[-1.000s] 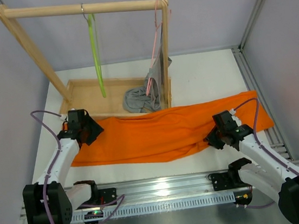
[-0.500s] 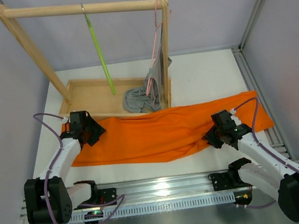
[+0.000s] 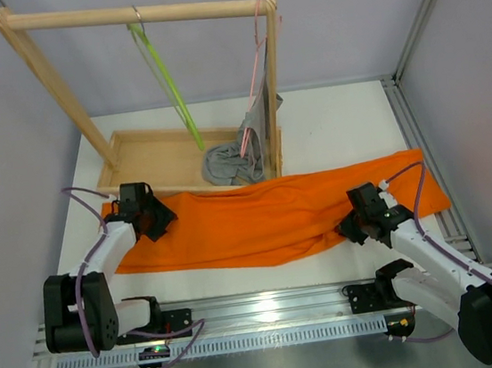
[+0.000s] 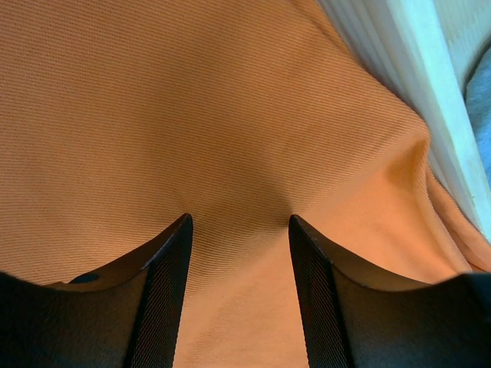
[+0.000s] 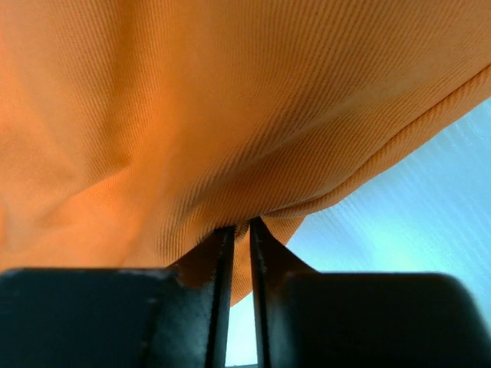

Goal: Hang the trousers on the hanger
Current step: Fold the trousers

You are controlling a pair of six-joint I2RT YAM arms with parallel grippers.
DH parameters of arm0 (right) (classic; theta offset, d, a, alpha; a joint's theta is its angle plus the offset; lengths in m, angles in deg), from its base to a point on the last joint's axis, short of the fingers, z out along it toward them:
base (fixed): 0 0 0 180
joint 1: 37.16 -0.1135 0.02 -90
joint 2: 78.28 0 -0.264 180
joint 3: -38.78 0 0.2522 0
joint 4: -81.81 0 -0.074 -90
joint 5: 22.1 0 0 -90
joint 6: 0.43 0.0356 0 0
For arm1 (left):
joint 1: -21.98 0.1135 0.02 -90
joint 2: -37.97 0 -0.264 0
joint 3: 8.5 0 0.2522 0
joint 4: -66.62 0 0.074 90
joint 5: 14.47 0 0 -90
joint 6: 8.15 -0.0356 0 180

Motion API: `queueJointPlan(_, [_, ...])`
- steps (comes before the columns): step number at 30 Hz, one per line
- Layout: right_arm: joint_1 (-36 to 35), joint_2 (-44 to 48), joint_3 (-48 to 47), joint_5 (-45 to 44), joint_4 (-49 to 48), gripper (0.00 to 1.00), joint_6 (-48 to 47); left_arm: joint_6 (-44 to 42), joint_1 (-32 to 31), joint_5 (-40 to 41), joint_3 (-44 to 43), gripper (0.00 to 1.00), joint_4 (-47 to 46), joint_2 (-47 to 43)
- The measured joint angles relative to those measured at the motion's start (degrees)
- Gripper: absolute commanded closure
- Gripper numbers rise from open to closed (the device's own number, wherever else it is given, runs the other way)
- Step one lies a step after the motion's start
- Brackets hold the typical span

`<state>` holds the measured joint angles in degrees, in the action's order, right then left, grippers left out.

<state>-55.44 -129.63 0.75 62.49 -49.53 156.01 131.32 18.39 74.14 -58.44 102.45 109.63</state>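
Orange trousers [image 3: 269, 222] clamped at the hem in right gripper [image 5: 236, 227]; left gripper [image 4: 239, 224] apart, cloth between its tips (grasp step, judged). Next: close left, lift toward hanger [image 3: 168, 81]

From above, my left gripper [image 3: 153, 220] hides its own fingertips under its black body, and so does my right gripper [image 3: 354, 224], so that view cannot say how either meets the trousers [image 3: 259, 218]. At my left wrist the orange cloth runs off the picture's edges, and my fingers [image 4: 161, 307] are cut by the bottom edge. At my right wrist the nipped cloth vanishes down the slit between my fingers; how deep, I cannot tell. The grey garment [image 3: 225, 161] sits partly behind the rack's post [image 3: 273, 100]. The hanger [image 3: 168, 84] has a hook too small to make out.
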Motion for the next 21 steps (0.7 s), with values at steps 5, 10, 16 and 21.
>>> queueJointPlan(5, [0.0,1.6,1.6,0.0,-0.3,0.96,-1.0,0.3,0.0,0.1,0.0,0.46,-1.0,2.5])
queueJointPlan(10, [0.0,4.3,1.7,0.1,0.3,0.96,-6.1,0.2,0.0,1.3,-0.3,0.46,-1.5,5.0])
queueJointPlan(16, [0.0,7.0,1.6,2.7,1.4,0.96,-17.0,-0.2,0.0,1.9,-3.4,0.47,-1.0,8.7])
queueJointPlan(21, [0.0,12.0,2.9,7.1,1.7,0.96,-22.6,-0.4,0.0,2.5,-5.1,0.48,-0.8,10.6])
